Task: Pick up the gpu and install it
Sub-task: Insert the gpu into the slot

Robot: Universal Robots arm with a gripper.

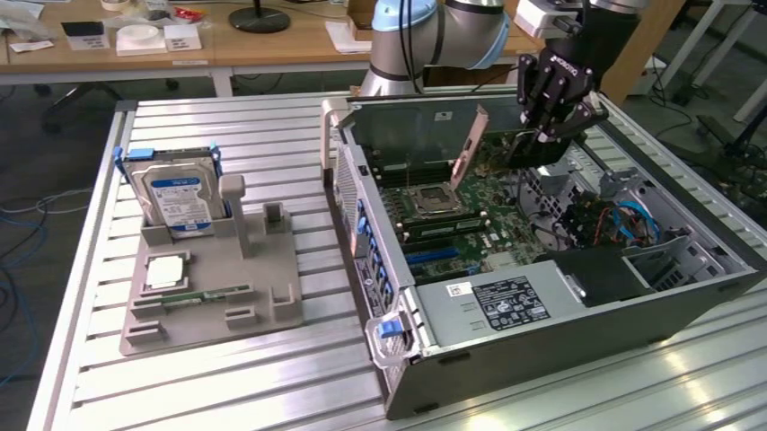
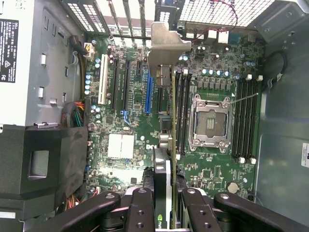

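The gpu (image 1: 523, 151) hangs on edge above the motherboard (image 1: 480, 206) inside the open computer case (image 1: 599, 305). Its silver bracket (image 1: 471, 142) points toward the case's rear wall. My gripper (image 1: 551, 130) is shut on the card from above. In the wrist view the gpu (image 2: 166, 145) shows edge-on, with its bracket (image 2: 166, 48) at the far end. It is clamped between my black fingers (image 2: 140, 208), which form the gripper (image 2: 166, 200). The card hovers over the strip between the blue slot (image 2: 148, 94) and the memory slots (image 2: 181, 111). Whether it touches the board cannot be told.
A grey fixture (image 1: 258, 296) on the slatted table, at the exterior view's left, holds a hard drive (image 1: 180, 193), a processor (image 1: 165, 269) and a memory stick (image 1: 210, 294). Inside the case are the power supply (image 1: 504, 301), the CPU socket (image 2: 210, 121) and cable bundles (image 1: 612, 224).
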